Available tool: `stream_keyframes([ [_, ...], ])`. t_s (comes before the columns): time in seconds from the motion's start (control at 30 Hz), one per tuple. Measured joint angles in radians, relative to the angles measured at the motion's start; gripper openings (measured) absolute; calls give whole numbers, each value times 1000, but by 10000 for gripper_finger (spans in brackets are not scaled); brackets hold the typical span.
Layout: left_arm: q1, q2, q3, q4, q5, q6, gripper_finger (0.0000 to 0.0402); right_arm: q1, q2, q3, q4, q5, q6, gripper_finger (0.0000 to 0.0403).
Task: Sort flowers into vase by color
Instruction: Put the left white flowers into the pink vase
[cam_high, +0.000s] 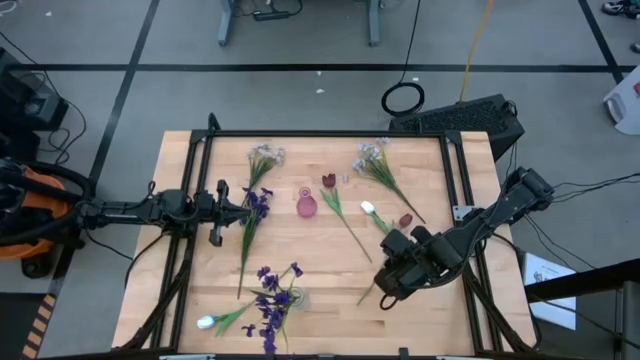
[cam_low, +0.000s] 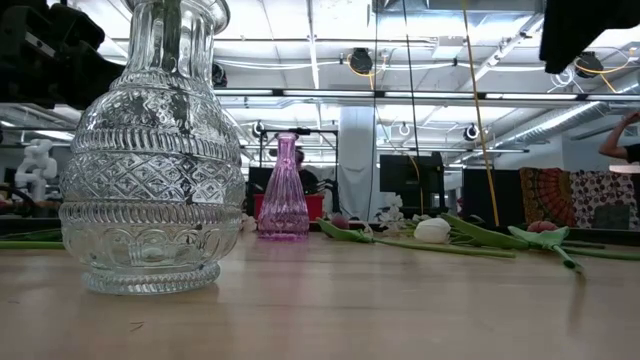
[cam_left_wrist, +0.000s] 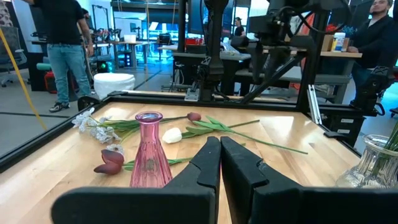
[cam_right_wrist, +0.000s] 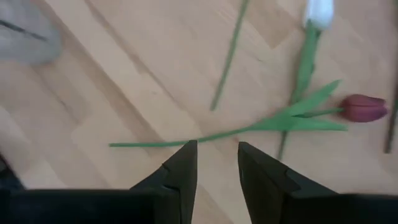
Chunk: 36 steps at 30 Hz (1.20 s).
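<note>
A grey workshop floor surrounds the pale wood tabletop (cam_high: 330, 290), which fills the middle of the high view. At the left edge the left hand (cam_high: 218, 213) reaches in level with the frame's centre, its fingers (cam_left_wrist: 211, 165) pressed shut on nothing; dark purple flowers (cam_high: 257, 201) lie just beside it, their stem running down toward the lower left. Above them, near the top edge of the tabletop, lies a pale lavender cluster (cam_high: 264, 155). At the bottom, left of centre, a clear vase (cam_high: 283, 299) holds more purple flowers (cam_high: 268, 281), with a white bud (cam_high: 206, 322) lying by it. Near the centre stands a small pink vase (cam_high: 306, 206), a dark red tulip (cam_high: 328, 181) just to its right. Another lavender cluster (cam_high: 371, 154) lies upper right. A white tulip (cam_high: 368, 208) and a second red tulip (cam_high: 405, 219) lie right of centre. The right hand (cam_high: 384, 281) hangs at the lower right, fingers (cam_right_wrist: 181, 171) parted above that red tulip's stem (cam_right_wrist: 186, 139), gripping nothing
</note>
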<state>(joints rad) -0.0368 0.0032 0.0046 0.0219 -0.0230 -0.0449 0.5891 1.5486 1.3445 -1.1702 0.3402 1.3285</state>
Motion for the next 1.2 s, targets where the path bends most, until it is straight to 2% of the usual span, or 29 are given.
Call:
stream_keyframes([
  [0.23,0,0,0,0,0,0,20,-13,0,0,72,5,138,102],
  [0.57,0,0,0,16,0,-11,20,-25,0,0,72,7,351,102],
  [0.73,-1,0,0,77,0,-180,20,-33,0,0,31,9,364,89],
  [0.87,-1,0,2,146,0,-262,20,-43,0,-2,-49,78,421,79],
  [0.93,-1,4,15,125,-8,-269,20,-68,-1,-17,-44,81,386,72],
  [1.07,-1,54,125,15,-99,-291,15,-138,-1,-79,-9,13,239,56],
  [1.2,-1,195,279,-137,-190,-264,5,-215,-6,-207,158,-107,51,47],
])
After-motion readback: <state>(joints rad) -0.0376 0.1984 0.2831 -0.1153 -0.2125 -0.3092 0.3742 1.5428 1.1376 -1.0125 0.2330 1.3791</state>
